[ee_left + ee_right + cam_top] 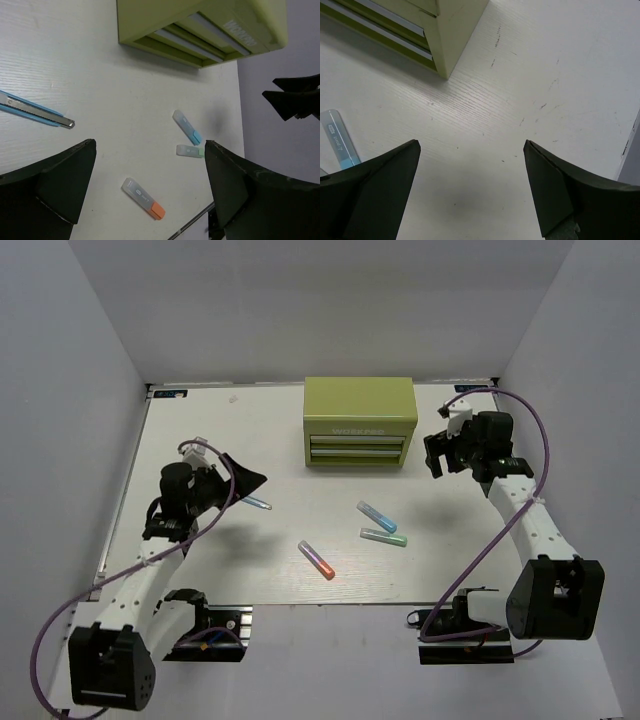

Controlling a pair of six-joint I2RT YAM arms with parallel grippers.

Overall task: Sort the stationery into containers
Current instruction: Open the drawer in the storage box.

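The olive-green chest (360, 420) stands at the back centre, both front drawers shut. Three tubes lie in front of it: orange-red (316, 559), blue (376, 515), teal-green (383, 536). The thin pale blue utility knife lies to the left, just below my left gripper (248, 480), which is open and empty above the table. The left wrist view shows the chest (200, 25), the orange-red tube (143, 198), blue tube (186, 127), teal-green tube (190, 150) and thin pale blue utility knife. My right gripper (436, 455) is open and empty, right of the chest.
The right wrist view shows the chest's corner (445, 30), the blue tube (339, 139) at the left edge and bare white table (530, 75) under the open gripper (471, 145). White walls enclose the table on three sides.
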